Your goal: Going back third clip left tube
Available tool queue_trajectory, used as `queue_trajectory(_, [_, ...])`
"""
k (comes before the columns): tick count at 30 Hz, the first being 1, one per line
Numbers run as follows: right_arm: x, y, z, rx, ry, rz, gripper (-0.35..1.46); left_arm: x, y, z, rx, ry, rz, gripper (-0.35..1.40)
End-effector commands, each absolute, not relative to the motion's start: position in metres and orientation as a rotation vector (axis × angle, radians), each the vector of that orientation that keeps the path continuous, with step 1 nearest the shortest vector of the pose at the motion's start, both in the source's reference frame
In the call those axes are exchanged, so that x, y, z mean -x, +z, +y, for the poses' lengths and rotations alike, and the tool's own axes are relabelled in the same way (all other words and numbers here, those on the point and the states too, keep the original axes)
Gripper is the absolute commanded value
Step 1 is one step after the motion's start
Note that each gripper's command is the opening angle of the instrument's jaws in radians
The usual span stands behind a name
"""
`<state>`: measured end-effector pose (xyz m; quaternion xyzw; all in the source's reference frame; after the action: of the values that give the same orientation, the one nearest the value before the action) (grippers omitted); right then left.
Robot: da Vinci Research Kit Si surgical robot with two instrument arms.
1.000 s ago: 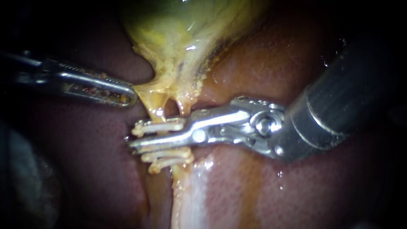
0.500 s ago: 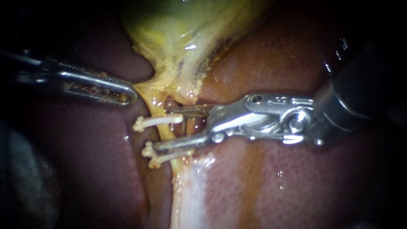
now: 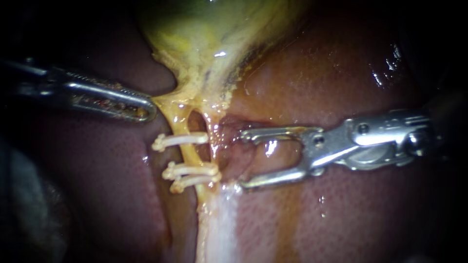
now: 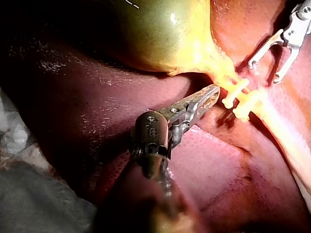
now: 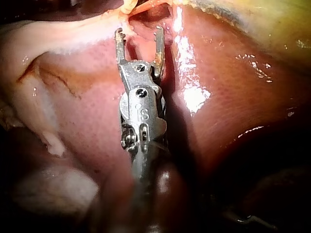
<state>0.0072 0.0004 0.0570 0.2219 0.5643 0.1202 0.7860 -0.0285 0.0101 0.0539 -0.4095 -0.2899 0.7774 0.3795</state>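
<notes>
White clips (image 3: 190,169) cross the left tube (image 3: 181,125). Beside them the right instrument (image 3: 242,160) gapes empty, and the left instrument (image 3: 148,111) pinches the gallbladder (image 3: 204,48).

Light pools centrally, edges fall dark, and wet glare glints on the liver (image 3: 385,63).

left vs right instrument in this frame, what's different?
Jaws: the left instrument is shut on the gallbladder edge. The right instrument is wide open, holding nothing.
Place: the left instrument sits above the clips on the tube. The right instrument lies beside them, clear of the tube.
Shared: both are slim metal two-jaw tips over the liver.
</notes>
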Motion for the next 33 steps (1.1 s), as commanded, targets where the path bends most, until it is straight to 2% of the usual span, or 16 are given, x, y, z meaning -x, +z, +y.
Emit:
queue_trajectory(1, [-0.0067, 0.0568, 0.0005, -0.477, 0.257, 1.217, 0.5, 0.0285, 0.0539, 0.0101, 1.046, 1.986, -0.741, -0.35])
queue_trajectory(13, [-0.0023, 0.0557, 0.001, -0.476, 0.234, 1.213, 0.5, 0.0287, 0.054, 0.0101, 1.046, 1.985, -0.739, -0.35])
queue_trajectory(18, [-0.0021, 0.0557, 0.0009, -0.474, 0.226, 1.188, 0.5, 0.0295, 0.0547, 0.0098, 1.045, 1.986, -0.73, -0.35])
queue_trajectory(33, [-0.0019, 0.0557, 0.0009, -0.474, 0.225, 1.188, 0.5, 0.0322, 0.0583, 0.0093, 1.053, 1.995, -0.743, -0.35])
